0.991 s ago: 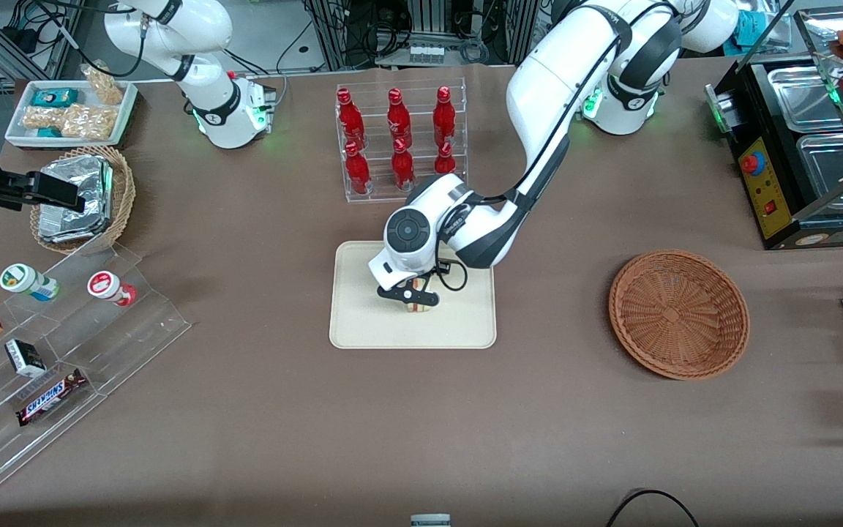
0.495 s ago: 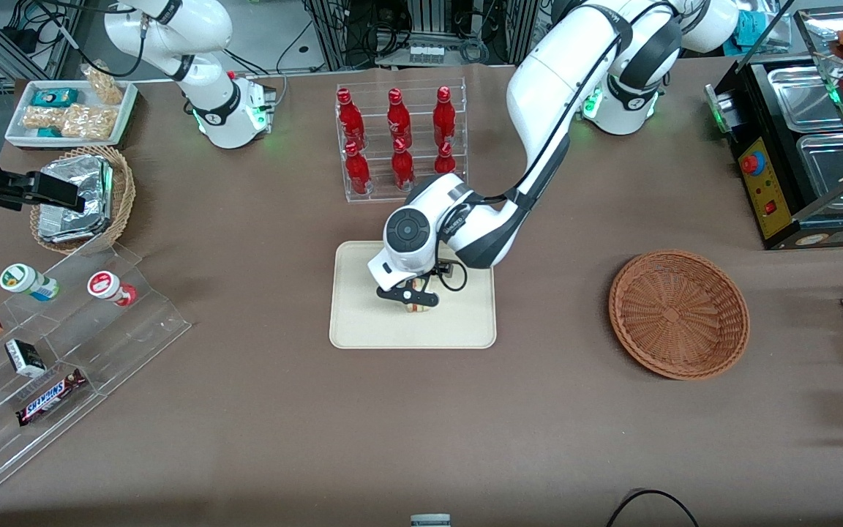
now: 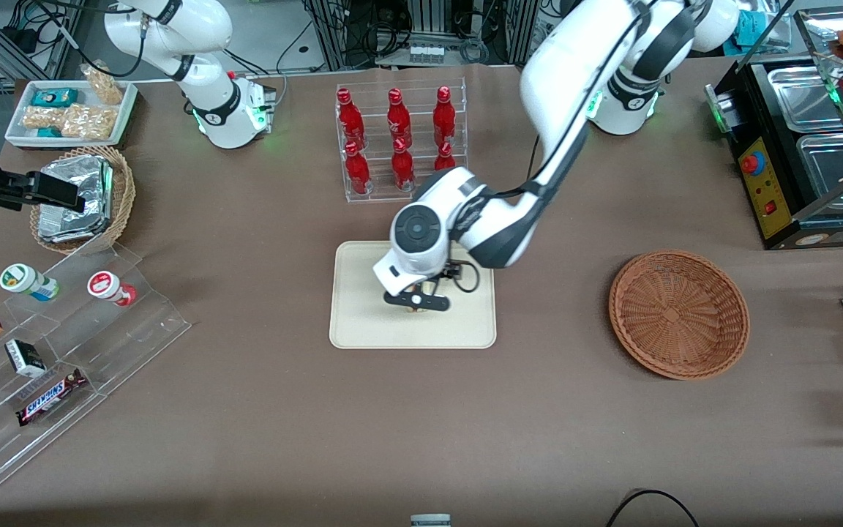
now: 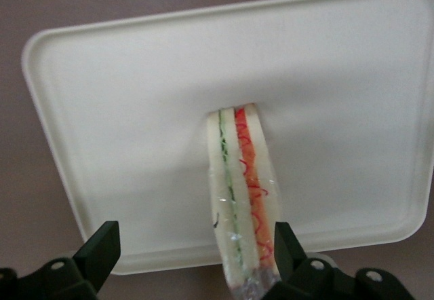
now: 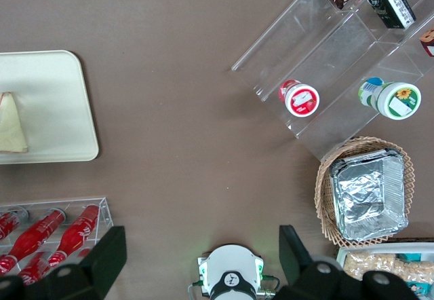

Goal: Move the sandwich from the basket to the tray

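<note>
Brown counter [image 3: 260, 410] carried the tray [image 3: 363, 322]; the sandwich [image 4: 242, 198] stood mid-tray, the gripper [image 3: 416, 301] spread apart above it.

1. The sandwich [image 4: 241, 198] stands on edge on the cream tray [image 4: 135, 110], its layers facing the camera: white bread, a thin green line, pale filling and a red-orange band.
2. The hand [image 4: 193, 249] hangs above the tray, its two dark fingers [image 4: 102, 249] spread wide apart.
3. One finger sits just beside the sandwich's red side; the other is well apart from it.
4. Brown bench [image 4: 20, 178] surrounds the tray.
</note>
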Controlling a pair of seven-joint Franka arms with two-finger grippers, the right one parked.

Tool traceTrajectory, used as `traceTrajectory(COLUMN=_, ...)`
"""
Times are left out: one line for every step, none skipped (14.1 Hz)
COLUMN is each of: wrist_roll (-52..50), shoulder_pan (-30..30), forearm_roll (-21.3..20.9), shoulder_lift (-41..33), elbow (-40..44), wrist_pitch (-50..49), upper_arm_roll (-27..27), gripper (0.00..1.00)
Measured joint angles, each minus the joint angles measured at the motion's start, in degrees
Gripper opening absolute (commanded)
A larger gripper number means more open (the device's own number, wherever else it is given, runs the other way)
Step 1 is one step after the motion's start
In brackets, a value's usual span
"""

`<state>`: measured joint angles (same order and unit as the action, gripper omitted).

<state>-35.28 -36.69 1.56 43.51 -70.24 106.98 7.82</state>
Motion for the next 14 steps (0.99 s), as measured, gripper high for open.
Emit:
traceTrajectory(wrist_roll=0.02, shoulder_pan=1.58, forearm_roll=-0.02, shoulder_lift=-2.13, elbow=0.11, wrist_pitch=-1.93, upper_arm_roll=-0.05, gripper=1.0)
traceTrajectory(wrist_roll=0.04, shoulder_pan=3.12, forearm_roll=-0.03, shoulder_lift=-4.4, elbow=0.11, wrist_pitch=-4.29, upper_arm_roll=-0.06, gripper=1.0)
traceTrajectory(wrist_roll=0.07, shoulder_pan=4.42, forearm_roll=-0.06, shoulder_lift=-6.69, elbow=0.03, wrist_pitch=-7.01, upper_arm_roll=-0.08, gripper=1.0)
traceTrajectory(wrist_roll=0.07, shoulder_pan=5.6, forearm_roll=-0.13, shoulder_lift=-8.98, elbow=-0.17, wrist_pitch=-9.91, upper_arm_roll=-0.18, gripper=1.0)
traceTrajectory(wrist_roll=0.14, shoulder_pan=6.96, forearm_roll=-0.24, shoulder_lift=-11.46, elbow=-0.72, wrist_pitch=-12.81, upper_arm_roll=-0.32, gripper=1.0)
traceTrajectory(wrist_roll=1.43, shoulder_pan=8.74, forearm_roll=-0.33, shoulder_lift=-14.22, elbow=-1.77, wrist_pitch=-15.6, upper_arm_roll=-0.42, gripper=1.0)
traceTrajectory(wrist_roll=4.78, shoulder_pan=10.9, forearm_roll=-0.42, shoulder_lift=-17.11, elbow=-2.95, wrist_pitch=-18.58, upper_arm_roll=-0.5, gripper=1.0)
traceTrajectory(wrist_roll=9.24, shoulder_pan=13.32, forearm_roll=-0.67, shoulder_lift=-19.82, elbow=-3.93, wrist_pitch=-21.79, upper_arm_roll=-0.6, gripper=1.0)
traceTrajectory(wrist_roll=14.14, shoulder_pan=16.24, forearm_roll=-1.15, shoulder_lift=-22.45, elbow=-4.7, wrist_pitch=-25.03, upper_arm_roll=-0.71, gripper=1.0)
traceTrajectory(wrist_roll=18.21, shoulder_pan=19.31, forearm_roll=-1.57, shoulder_lift=-24.79, elbow=-5.2, wrist_pitch=-27.77, upper_arm_roll=-0.79, gripper=1.0)
traceTrajectory(wrist_roll=20.94, shoulder_pan=22.35, forearm_roll=-1.88, shoulder_lift=-26.87, elbow=-5.62, wrist_pitch=-30.15, upper_arm_roll=-0.88, gripper=1.0)
traceTrajectory(wrist_roll=22.42, shoulder_pan=25.13, forearm_roll=-2.53, shoulder_lift=-28.72, elbow=-5.97, wrist_pitch=-32.22, upper_arm_roll=-0.94, gripper=1.0)
traceTrajectory(wrist_roll=23.2, shoulder_pan=27.75, forearm_roll=-3.53, shoulder_lift=-30.39, elbow=-6.21, wrist_pitch=-34.24, upper_arm_roll=-0.98, gripper=1.0)
traceTrajectory(wrist_roll=23.54, shoulder_pan=30.11, forearm_roll=-4.3, shoulder_lift=-31.83, elbow=-6.35, wrist_pitch=-36.09, upper_arm_roll=-1.0, gripper=1.0)
